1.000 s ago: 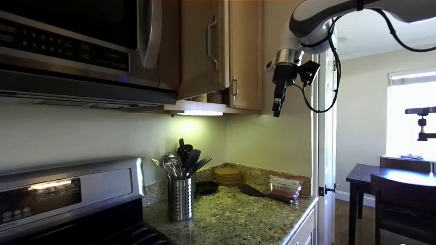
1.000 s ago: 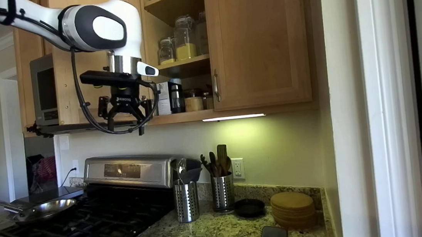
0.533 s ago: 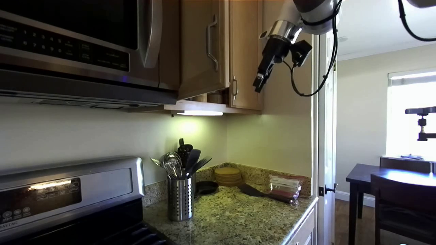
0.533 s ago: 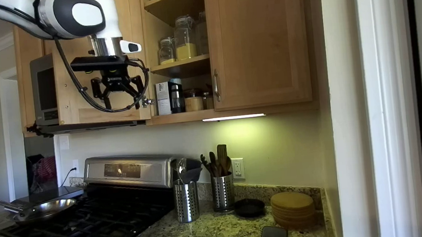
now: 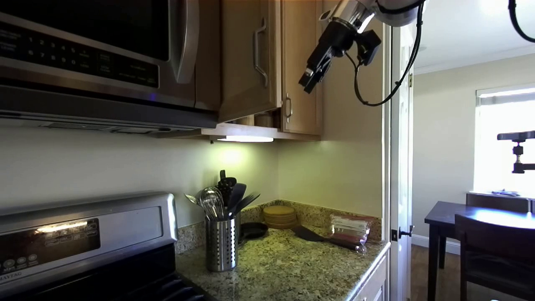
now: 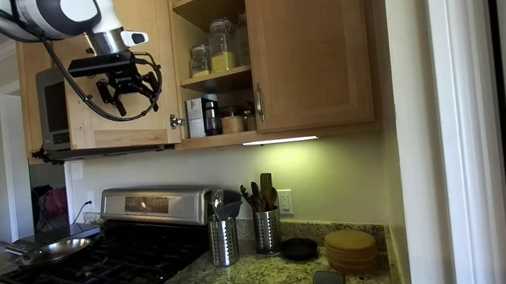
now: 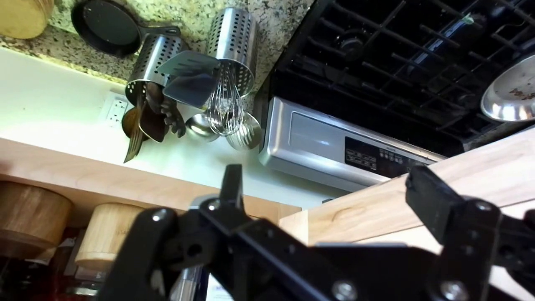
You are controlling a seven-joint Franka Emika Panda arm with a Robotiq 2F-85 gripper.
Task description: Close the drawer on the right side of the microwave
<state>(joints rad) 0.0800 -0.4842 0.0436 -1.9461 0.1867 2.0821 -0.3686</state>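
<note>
My fingers (image 7: 434, 200) are spread wide, holding nothing. The door (image 5: 240, 62) hangs swung out just beside the microwave (image 5: 100, 46); I'm apart from it, on the side away from the microwave. Best to go around and press from the microwave side, near its handle (image 5: 256, 48). From here my arm (image 6: 77, 8) would likely block the swing. Jars (image 6: 223, 61) stand beyond.

Exterior views face opposite sides of the cabinet door (image 5: 240, 56); the wrist view seems inverted.
</note>
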